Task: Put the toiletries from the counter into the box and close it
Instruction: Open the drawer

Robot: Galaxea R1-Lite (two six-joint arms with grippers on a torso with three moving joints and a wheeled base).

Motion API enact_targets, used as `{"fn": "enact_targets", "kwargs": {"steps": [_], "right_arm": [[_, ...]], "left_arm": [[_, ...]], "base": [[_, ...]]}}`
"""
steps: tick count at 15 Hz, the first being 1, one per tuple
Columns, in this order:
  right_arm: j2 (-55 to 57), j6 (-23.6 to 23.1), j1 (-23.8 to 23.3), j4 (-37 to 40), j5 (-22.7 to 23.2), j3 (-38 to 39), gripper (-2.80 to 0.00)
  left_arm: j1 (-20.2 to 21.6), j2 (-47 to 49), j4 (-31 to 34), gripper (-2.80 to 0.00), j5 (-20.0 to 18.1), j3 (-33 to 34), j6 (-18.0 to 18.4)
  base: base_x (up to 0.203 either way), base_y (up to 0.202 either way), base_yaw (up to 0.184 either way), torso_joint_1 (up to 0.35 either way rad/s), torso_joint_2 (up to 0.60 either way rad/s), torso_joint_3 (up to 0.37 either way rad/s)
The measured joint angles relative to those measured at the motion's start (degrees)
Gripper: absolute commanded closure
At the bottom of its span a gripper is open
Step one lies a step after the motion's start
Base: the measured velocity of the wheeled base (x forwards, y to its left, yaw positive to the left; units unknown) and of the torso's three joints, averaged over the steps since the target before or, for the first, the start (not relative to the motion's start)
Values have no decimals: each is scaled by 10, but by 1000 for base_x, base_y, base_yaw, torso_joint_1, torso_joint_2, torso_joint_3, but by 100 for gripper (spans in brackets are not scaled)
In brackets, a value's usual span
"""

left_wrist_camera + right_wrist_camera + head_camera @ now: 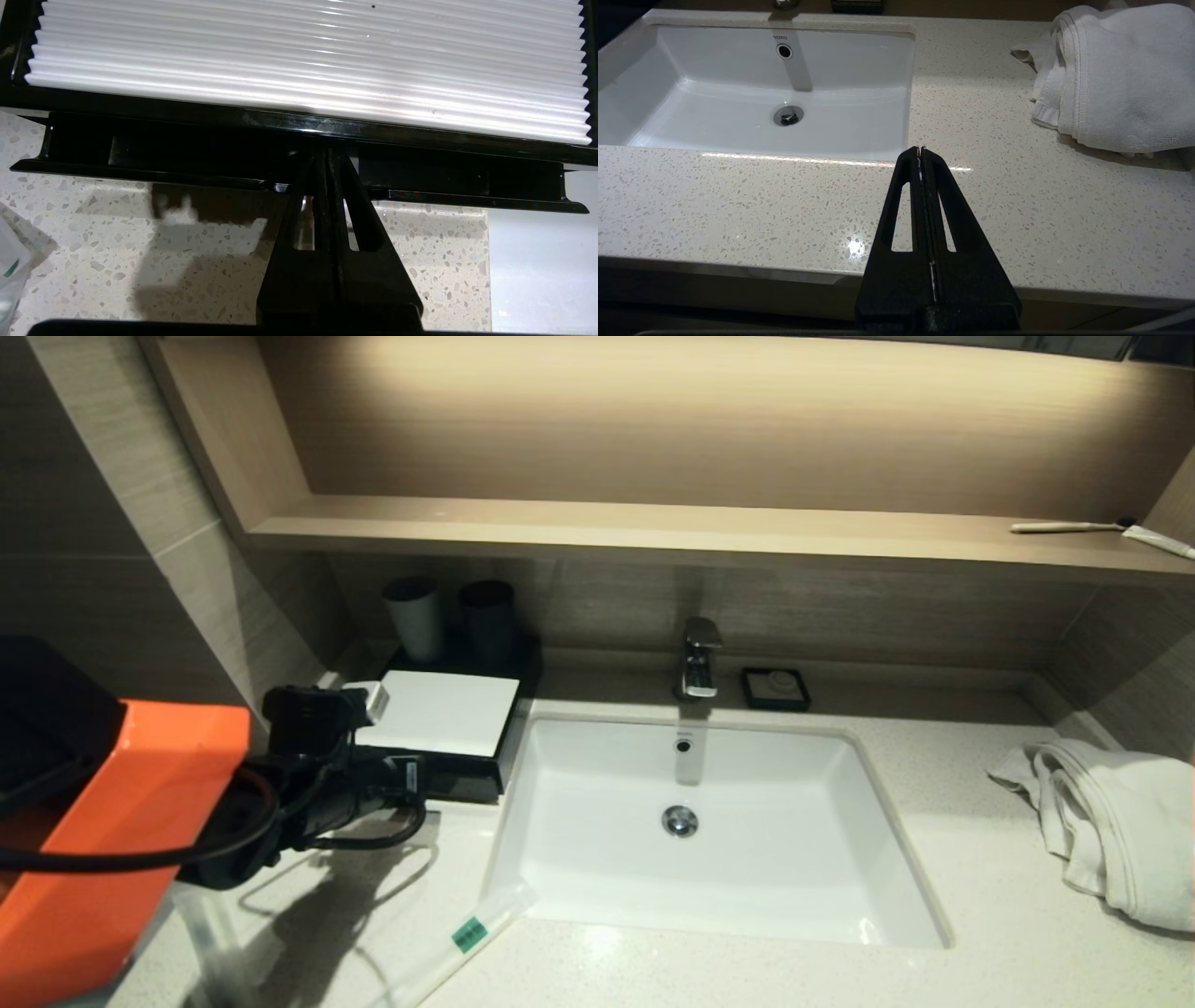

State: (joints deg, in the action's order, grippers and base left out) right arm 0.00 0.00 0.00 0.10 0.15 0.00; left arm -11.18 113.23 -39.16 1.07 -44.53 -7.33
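The black box (467, 782) with a white ribbed top (439, 711) stands on the counter left of the sink. My left gripper (411, 782) is shut and empty, with its tips against the box's front edge (327, 154), below the white top (303, 60). A black ledge (140, 168) juts out low along the box front. A long clear-wrapped toiletry with a green label (464, 936) lies on the counter in front of the sink's left corner; its edge shows in the left wrist view (9, 273). My right gripper (920, 151) is shut and empty above the counter's front edge, right of the sink.
The white sink (709, 915) fills the middle, with a faucet (700, 658) and a soap dish (775, 688) behind it. Two cups (415, 616) stand behind the box. A white towel (1111, 821) lies at the right. A toothbrush (1064, 526) and a tube lie on the shelf.
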Motion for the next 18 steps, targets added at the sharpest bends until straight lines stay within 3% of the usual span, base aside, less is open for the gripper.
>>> {"fn": "enact_targets", "kwargs": {"steps": [18], "right_arm": [[0, 0, 0, 0, 0, 0, 0]], "left_arm": [[0, -13, -1, 0, 0, 34, 0]], "base": [[0, 0, 0, 0, 0, 0]]}}
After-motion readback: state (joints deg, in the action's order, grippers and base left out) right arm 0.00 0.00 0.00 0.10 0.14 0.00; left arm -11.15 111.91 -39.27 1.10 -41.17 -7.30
